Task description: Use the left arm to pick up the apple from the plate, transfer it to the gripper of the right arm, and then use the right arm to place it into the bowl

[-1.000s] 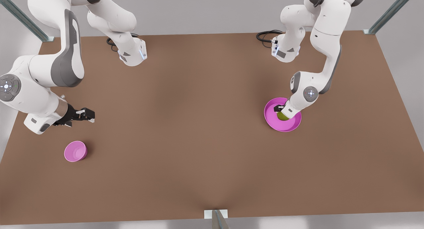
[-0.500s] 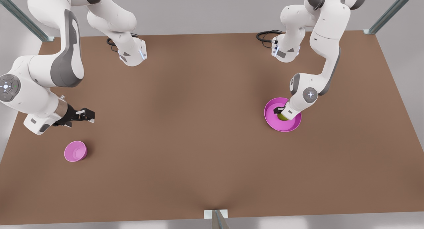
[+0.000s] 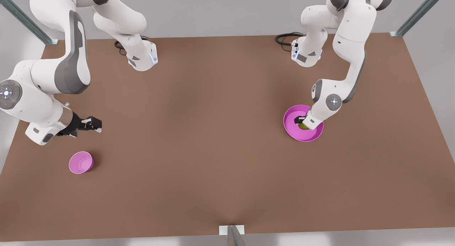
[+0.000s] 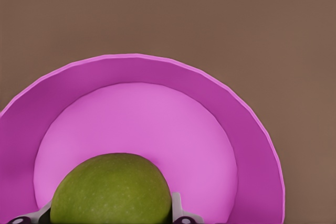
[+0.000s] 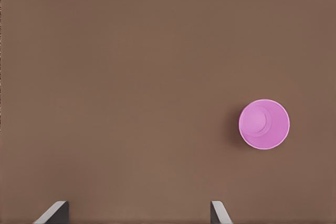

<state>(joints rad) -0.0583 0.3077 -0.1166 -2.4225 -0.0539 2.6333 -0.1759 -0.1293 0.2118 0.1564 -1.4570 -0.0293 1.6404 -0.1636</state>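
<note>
The yellowish-green apple (image 3: 303, 126) lies on the wide magenta plate (image 3: 306, 137) at the front view's right. My left gripper (image 3: 300, 122) is down over it, open, with a fingertip close on each side. In the left wrist view the apple (image 4: 110, 190) sits between the fingertips (image 4: 178, 211), with the plate's rim (image 4: 157, 69) arching beyond it. My right gripper (image 3: 93, 124) hovers open at the front view's left, a little behind the small pink bowl (image 3: 81, 162). The right wrist view shows the bowl (image 5: 264, 124) lying apart from the spread fingertips (image 5: 219, 211).
The brown table (image 3: 213, 139) stretches bare between plate and bowl. Both arm bases (image 3: 142, 59) (image 3: 305, 54) stand at its far edge with black cables. Metal frame struts (image 3: 416, 15) rise at the corners, and a bracket (image 3: 231, 230) sits at the near edge.
The left arm has sunk a little lower over the plate, and its wrist now covers more of the apple. The right arm has not moved.
</note>
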